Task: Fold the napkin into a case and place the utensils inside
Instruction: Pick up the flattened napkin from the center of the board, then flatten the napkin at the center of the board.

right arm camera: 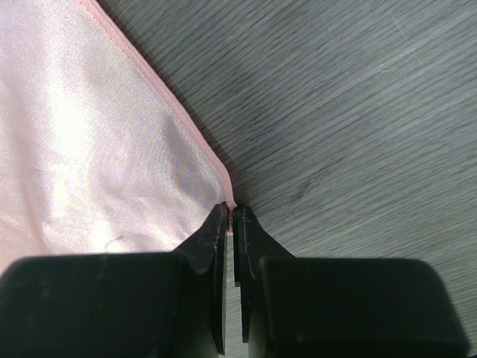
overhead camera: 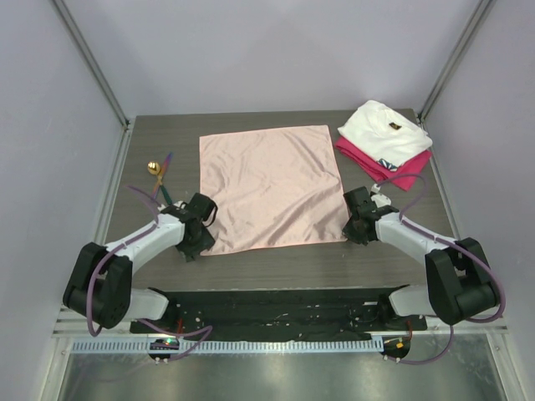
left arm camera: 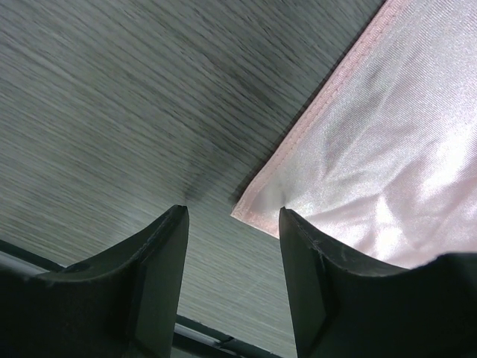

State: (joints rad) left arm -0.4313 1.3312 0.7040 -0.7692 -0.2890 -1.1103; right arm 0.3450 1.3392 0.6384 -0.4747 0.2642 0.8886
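Note:
The salmon-pink napkin (overhead camera: 269, 188) lies spread flat in the middle of the dark table. My left gripper (overhead camera: 197, 244) is down at its near-left corner. In the left wrist view that gripper (left arm camera: 232, 210) is open, its fingers wide apart with the napkin (left arm camera: 387, 149) corner tip just ahead of the gap. My right gripper (overhead camera: 351, 236) is at the near-right corner. The right wrist view shows this gripper (right arm camera: 229, 207) shut, pinching the corner hem of the napkin (right arm camera: 97, 149). The utensils (overhead camera: 159, 175), a gold-bowled spoon and thin purple and green handles, lie left of the napkin.
A folded white cloth (overhead camera: 384, 131) sits on a folded magenta cloth (overhead camera: 393, 170) at the back right corner. The table's left edge (overhead camera: 117, 192) runs close beside the utensils. Metal frame posts rise at both back corners.

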